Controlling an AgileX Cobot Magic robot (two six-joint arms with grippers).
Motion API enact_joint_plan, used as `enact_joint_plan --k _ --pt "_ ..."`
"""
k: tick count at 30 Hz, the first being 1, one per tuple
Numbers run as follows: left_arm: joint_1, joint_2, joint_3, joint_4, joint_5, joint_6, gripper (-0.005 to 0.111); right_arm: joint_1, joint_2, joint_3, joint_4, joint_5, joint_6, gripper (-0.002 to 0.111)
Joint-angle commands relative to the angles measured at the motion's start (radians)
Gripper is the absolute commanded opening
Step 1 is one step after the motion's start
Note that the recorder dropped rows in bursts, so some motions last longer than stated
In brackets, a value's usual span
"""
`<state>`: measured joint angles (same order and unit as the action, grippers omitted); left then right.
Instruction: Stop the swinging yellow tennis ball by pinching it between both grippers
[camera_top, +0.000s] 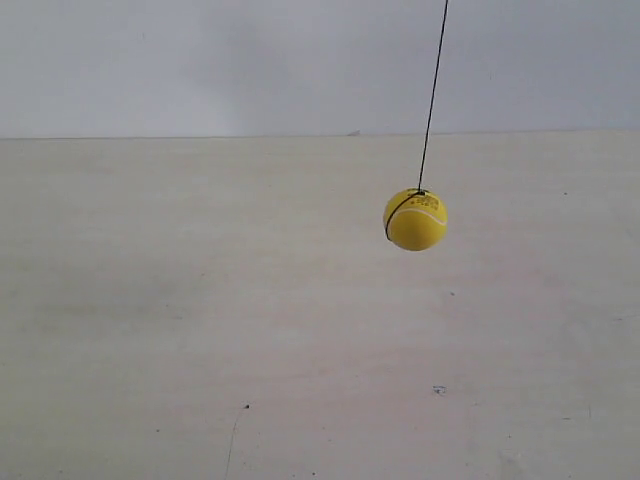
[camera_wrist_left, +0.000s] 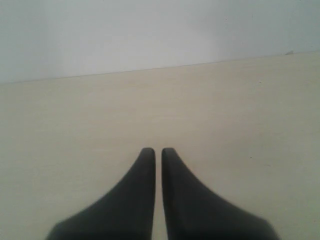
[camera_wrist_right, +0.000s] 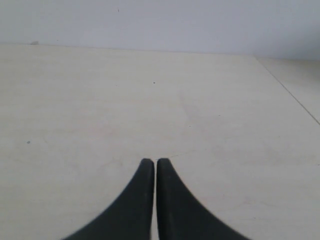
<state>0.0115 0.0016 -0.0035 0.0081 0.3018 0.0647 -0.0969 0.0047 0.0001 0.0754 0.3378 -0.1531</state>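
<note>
One small, bright yellow fuzzy tennis ball (camera_top: 416, 220) hangs in the air in the exterior view, right of the picture's centre and a little above its mid-height. It is carried by a thin dark string (camera_top: 433, 95) that climbs, leaning slightly to the right, out of the top edge. The string wraps the ball's left side as a dark arc. A pale curved seam and small dark printed marks show on the ball's upper face. The ball touches nothing but the string, and it shows only in this view.

Behind the ball spreads the pale cream wooden table (camera_top: 200, 320), dotted with a few tiny dark specks. It meets a plain grey-white wall (camera_top: 200, 60) along a straight line.

In the left wrist view the left tool (camera_wrist_left: 158, 150), a pair of black tapered fingers with rounded tips, is drawn narrow. Only a thin slit of table shows between the fingers, and nothing is held. It points across the bare table toward the wall.

In the right wrist view the right tool (camera_wrist_right: 151, 161), of the same black tapered shape, is likewise narrow, its fingers almost touching and gripping nothing. It too lies over the table and faces the wall. A thin dark line (camera_wrist_right: 287, 85) runs slantwise across the surface to one side.
</note>
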Motion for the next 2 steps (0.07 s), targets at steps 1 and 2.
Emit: enact_joint_plan --k 1,2 --pt "0.004 -0.002 0.003 -0.008 -0.01 -0.012 0.005 -0.001 -0.005 0.0 -0.003 -0.004 -0.002 0.0" --pt "0.004 -0.002 0.003 -0.008 -0.01 -0.012 0.005 -0.001 -0.005 0.0 -0.003 -0.004 -0.002 0.0"
